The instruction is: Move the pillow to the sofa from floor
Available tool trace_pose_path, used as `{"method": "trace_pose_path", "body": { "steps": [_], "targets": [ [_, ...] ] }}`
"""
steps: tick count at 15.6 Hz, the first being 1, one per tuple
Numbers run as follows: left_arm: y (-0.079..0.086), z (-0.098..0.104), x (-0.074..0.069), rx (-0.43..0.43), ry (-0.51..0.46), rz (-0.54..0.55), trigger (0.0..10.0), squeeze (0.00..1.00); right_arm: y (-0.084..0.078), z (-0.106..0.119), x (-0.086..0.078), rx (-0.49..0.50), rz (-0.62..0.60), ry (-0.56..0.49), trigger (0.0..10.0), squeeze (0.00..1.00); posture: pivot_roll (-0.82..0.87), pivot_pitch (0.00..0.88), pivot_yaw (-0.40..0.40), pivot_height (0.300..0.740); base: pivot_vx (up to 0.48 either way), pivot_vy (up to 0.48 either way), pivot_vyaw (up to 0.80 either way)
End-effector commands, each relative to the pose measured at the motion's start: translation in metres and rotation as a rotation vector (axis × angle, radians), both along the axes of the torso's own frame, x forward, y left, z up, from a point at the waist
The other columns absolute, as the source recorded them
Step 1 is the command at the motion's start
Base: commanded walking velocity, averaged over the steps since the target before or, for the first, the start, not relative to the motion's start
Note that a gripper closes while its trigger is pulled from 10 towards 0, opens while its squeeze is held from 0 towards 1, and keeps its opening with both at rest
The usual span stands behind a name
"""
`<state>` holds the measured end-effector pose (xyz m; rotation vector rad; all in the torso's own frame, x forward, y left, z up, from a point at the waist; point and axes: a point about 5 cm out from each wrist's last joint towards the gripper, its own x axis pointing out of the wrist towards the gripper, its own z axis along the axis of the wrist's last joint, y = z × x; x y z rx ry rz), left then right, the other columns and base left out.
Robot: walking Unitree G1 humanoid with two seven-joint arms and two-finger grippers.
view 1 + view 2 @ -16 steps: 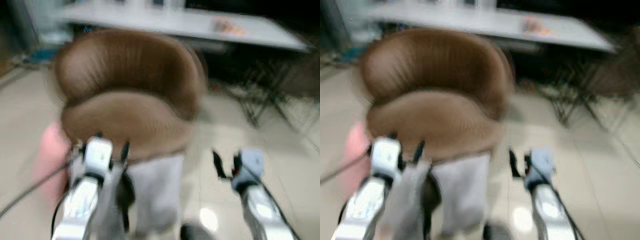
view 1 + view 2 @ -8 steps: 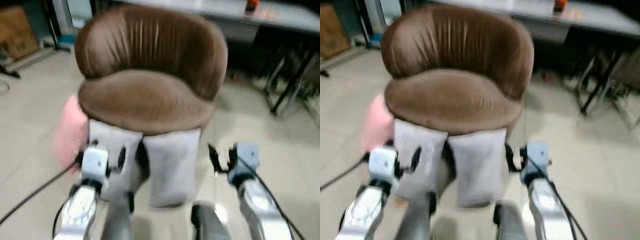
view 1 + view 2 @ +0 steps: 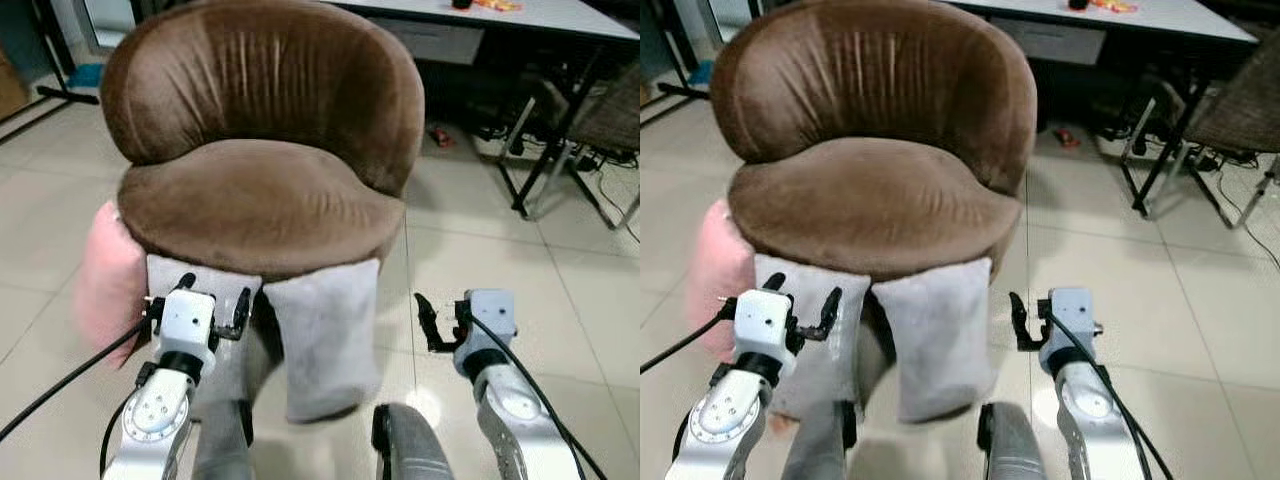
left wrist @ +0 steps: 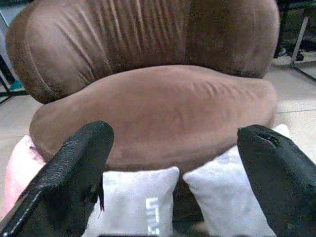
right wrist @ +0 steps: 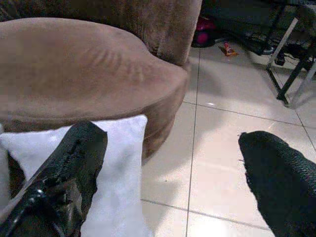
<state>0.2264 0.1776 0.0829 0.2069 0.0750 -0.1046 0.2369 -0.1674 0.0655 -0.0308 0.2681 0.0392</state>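
Note:
Two light grey pillows stand on the floor, leaning against the front of the brown round sofa chair [image 3: 260, 200]. One pillow [image 3: 322, 335] is right of centre, the other [image 4: 133, 207] just left of it. A pink pillow [image 3: 105, 275] lies against the chair's left side. My left gripper [image 3: 214, 290] is open right in front of the left grey pillow, with nothing between its fingers. My right gripper [image 3: 440, 312] is open over bare tile, to the right of the right grey pillow [image 5: 118, 173].
A grey desk [image 3: 520, 15] on metal legs [image 3: 530, 170] stands behind the chair at the right, with cables beneath it. A wicker chair [image 3: 1240, 110] sits at the far right. A black stand [image 3: 50, 60] is at the far left. Tiled floor [image 3: 500, 250] lies open at the right.
The camera has moved and the blur has gone; the chair now sits closer and more to the left. Both grippers keep the same open pose in front of me.

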Motion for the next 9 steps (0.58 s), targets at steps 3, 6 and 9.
{"method": "trace_pose_path", "body": {
  "steps": [3, 6, 9],
  "targets": [
    [-0.0011, 0.0019, 0.0010, -0.002, -0.007, -0.011, 10.0, 0.00, 0.0028, 0.0044, 0.0017, -0.018, 0.019, -0.024, 10.0, 0.00, -0.05, 0.000, -0.051, 0.575, 0.377, 0.000, 0.40],
    [-0.0008, 0.0019, 0.0015, 0.001, -0.007, -0.013, 10.0, 0.00, 0.0027, 0.0044, 0.0020, -0.024, 0.019, -0.026, 10.0, 0.00, -0.05, 0.000, -0.050, 0.575, 0.365, 0.000, 0.80],
    [-0.0011, 0.0017, 0.0025, 0.009, -0.008, -0.013, 10.0, 0.00, 0.0000, 0.0036, 0.0033, -0.010, 0.003, -0.022, 10.0, 0.00, -0.05, 0.000, -0.051, 0.575, 0.311, 0.000, 0.00]
  ]
}}
